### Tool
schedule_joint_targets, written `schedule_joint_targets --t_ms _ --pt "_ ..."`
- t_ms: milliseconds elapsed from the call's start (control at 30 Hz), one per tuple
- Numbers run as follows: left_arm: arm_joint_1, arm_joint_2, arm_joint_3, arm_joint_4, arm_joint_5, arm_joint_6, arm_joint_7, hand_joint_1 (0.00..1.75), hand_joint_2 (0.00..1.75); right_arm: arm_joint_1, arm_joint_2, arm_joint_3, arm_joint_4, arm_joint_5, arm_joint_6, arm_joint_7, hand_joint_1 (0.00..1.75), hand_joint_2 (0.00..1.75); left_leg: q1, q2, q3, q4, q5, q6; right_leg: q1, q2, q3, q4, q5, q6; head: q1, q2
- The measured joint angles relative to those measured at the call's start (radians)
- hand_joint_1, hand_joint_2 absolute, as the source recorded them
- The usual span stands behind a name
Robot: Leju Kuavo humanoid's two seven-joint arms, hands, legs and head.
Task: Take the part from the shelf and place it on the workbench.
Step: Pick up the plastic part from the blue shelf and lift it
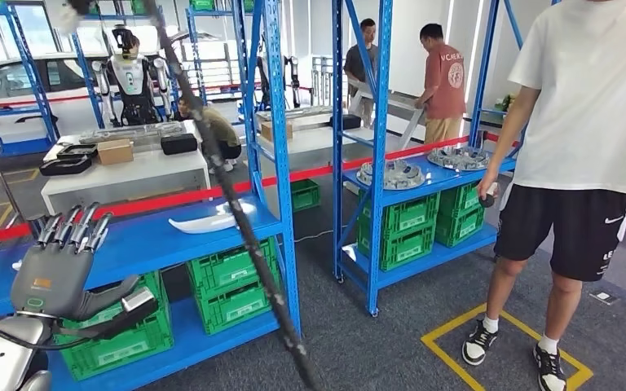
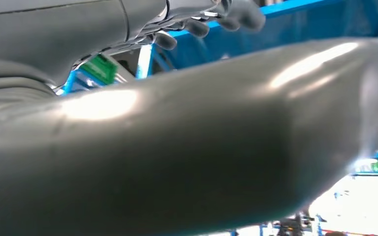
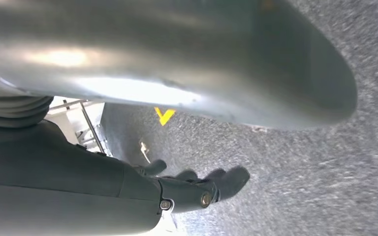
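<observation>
On the blue shelf (image 1: 179,236) on the left, toward 9 o'clock in the head view, lies the part (image 1: 209,220): a long, pale, curved moulding resting flat on the middle board, near that board's right-hand end and just beside the blue upright (image 1: 275,122).

The left hand (image 1: 59,265) is raised at 8 o'clock of the part, well apart from it. Its fingers (image 1: 73,228) are extended upward and spread, the thumb (image 1: 114,295) juts out to the side, and it holds nothing. The left wrist view confirms this: fingertips (image 2: 241,14) point at the blue shelf board, with no object between them.

The right hand (image 3: 192,189) appears in the right wrist view, hanging above grey floor (image 3: 300,172) with a yellow mark (image 3: 164,115) on it. Its fingers are loosely extended and apart, and nothing is in its grasp.

Green crates (image 1: 232,285) stand on the lower board beneath the part. A dark cable (image 1: 236,212) crosses the head view diagonally in front of the shelf. At 3 o'clock, a second blue shelf (image 1: 424,183) carries round metal castings (image 1: 391,173) over further green crates. A person in a white shirt and black shorts (image 1: 587,130) stands at 4 o'clock beside a yellow floor outline (image 1: 448,342). At 10 o'clock, behind the shelf, a white workbench (image 1: 122,171) holds a cardboard box (image 1: 115,151) and black trays.
</observation>
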Motion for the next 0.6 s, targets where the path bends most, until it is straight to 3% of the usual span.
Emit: schedule_joint_targets --t_ms 33,67,100,167,200,233,267,300,333,367,400,433,467,500,533,567,600 --pt "0.003 -0.001 0.000 0.001 -0.002 -0.001 0.003 0.00 0.00 0.000 0.000 0.000 0.000 0.000 0.000 0.000 0.00 0.00 0.001 0.002 -0.052 0.070 0.009 -0.003 0.000 0.003 0.019 -0.006 -0.013 -0.006 -0.001 0.000" --pt "0.007 -0.001 -0.001 0.002 -0.004 -0.004 0.007 0.00 0.00 0.001 0.000 0.000 0.000 -0.001 0.000 0.000 0.00 0.00 0.001 0.002 -0.104 0.131 -0.001 -0.005 0.001 0.005 0.040 -0.011 -0.027 -0.010 -0.002 0.000" --pt "0.012 0.000 -0.001 0.004 -0.007 -0.008 0.012 0.00 0.00 0.003 0.000 0.000 0.001 -0.001 0.000 0.000 0.00 0.00 0.000 0.002 -0.150 0.169 -0.033 -0.004 0.002 0.009 0.062 -0.017 -0.041 -0.013 -0.002 0.000" --pt "0.018 0.002 -0.001 0.009 -0.011 -0.025 0.028 0.00 0.00 0.008 0.000 -0.001 0.001 -0.002 0.000 0.000 0.00 0.00 -0.004 0.002 -0.212 0.169 -0.107 0.003 0.006 0.018 0.112 -0.027 -0.073 -0.016 -0.003 0.000" --pt "0.019 0.005 -0.001 0.013 -0.013 -0.037 0.038 0.00 0.00 0.011 0.000 -0.001 0.001 -0.003 0.000 0.000 0.00 0.00 -0.009 0.002 -0.226 0.134 -0.119 0.013 0.010 0.023 0.140 -0.033 -0.090 -0.017 -0.004 0.000" --pt "0.020 0.009 -0.001 0.017 -0.012 -0.052 0.046 0.00 0.00 0.013 0.000 -0.001 0.001 -0.003 0.000 0.000 0.00 0.00 -0.017 0.001 -0.233 0.078 -0.089 0.027 0.015 0.026 0.170 -0.041 -0.107 -0.017 -0.004 0.000" --pt "0.022 0.014 -0.001 0.021 -0.011 -0.069 0.055 0.00 0.00 0.015 0.003 -0.001 0.003 -0.003 0.000 0.000 0.00 0.00 -0.028 0.000 -0.232 0.006 -0.006 0.046 0.017 0.029 0.197 -0.050 -0.123 -0.018 -0.004 0.000" --pt "0.024 0.022 -0.001 0.027 -0.008 -0.087 0.062 0.00 0.00 0.017 0.005 -0.001 0.006 -0.003 0.001 -0.003 0.00 0.00 -0.043 -0.007 -0.228 -0.066 0.097 0.063 0.019 0.034 0.222 -0.061 -0.139 -0.016 -0.005 0.000" --pt "0.024 0.030 0.000 0.032 -0.005 -0.110 0.067 0.00 0.00 0.018 0.008 -0.002 0.008 -0.003 0.002 -0.004 0.00 0.00 -0.055 -0.016 -0.220 -0.117 0.185 0.075 0.021 0.039 0.247 -0.074 -0.156 -0.014 -0.004 0.000" --pt "0.024 0.038 0.001 0.035 0.000 -0.140 0.075 0.00 0.00 0.017 0.010 -0.002 0.010 -0.002 0.005 -0.003 0.00 0.00 -0.063 -0.025 -0.209 -0.149 0.239 0.081 0.023 0.043 0.272 -0.084 -0.166 -0.013 -0.005 -0.001" --pt "0.019 0.047 0.004 0.037 0.006 -0.175 0.083 0.00 0.00 0.015 0.008 -0.003 0.011 -0.001 0.007 -0.002 0.00 0.00 -0.066 -0.031 -0.196 -0.158 0.242 0.080 0.026 0.046 0.288 -0.082 -0.164 -0.011 -0.006 0.000" --pt "0.014 0.053 0.007 0.037 0.011 -0.217 0.093 0.00 0.00 0.012 0.005 -0.003 0.010 0.001 0.010 0.001 0.00 0.00 -0.061 -0.033 -0.180 -0.155 0.225 0.080 0.027 0.044 0.288 -0.055 -0.149 -0.009 -0.005 0.000" --pt "0.008 0.059 0.012 0.037 0.019 -0.259 0.105 0.00 0.00 0.008 0.002 -0.003 0.010 0.003 0.012 0.003 0.00 0.00 -0.057 -0.032 -0.161 -0.157 0.207 0.081 0.029 0.038 0.265 0.002 -0.120 -0.006 -0.006 0.000" --pt "0.003 0.065 0.017 0.039 0.027 -0.299 0.117 0.00 0.00 0.003 -0.001 -0.003 0.009 0.005 0.012 0.001 0.00 0.00 -0.053 -0.030 -0.142 -0.158 0.189 0.085 0.030 0.030 0.219 0.076 -0.093 -0.001 -0.004 0.000" --pt "0.004 0.069 0.023 0.041 0.036 -0.331 0.129 0.00 0.00 -0.001 -0.004 -0.003 0.009 0.006 0.013 -0.002 0.00 0.00 -0.049 -0.029 -0.120 -0.160 0.172 0.087 0.031 0.022 0.163 0.152 -0.084 0.005 -0.002 0.000" --pt "0.009 0.074 0.029 0.043 0.047 -0.352 0.141 0.00 0.00 -0.002 -0.005 -0.002 0.010 0.008 0.013 -0.007 0.00 0.00 -0.046 -0.028 -0.098 -0.162 0.151 0.087 0.032 0.014 0.108 0.212 -0.100 0.009 -0.001 0.000" --pt "0.017 0.079 0.036 0.045 0.057 -0.365 0.152 0.00 0.00 -0.002 -0.007 -0.003 0.010 0.009 0.014 -0.012 0.00 0.00 -0.043 -0.027 -0.073 -0.164 0.129 0.087 0.032 0.011 0.057 0.247 -0.140 0.013 0.000 0.000"
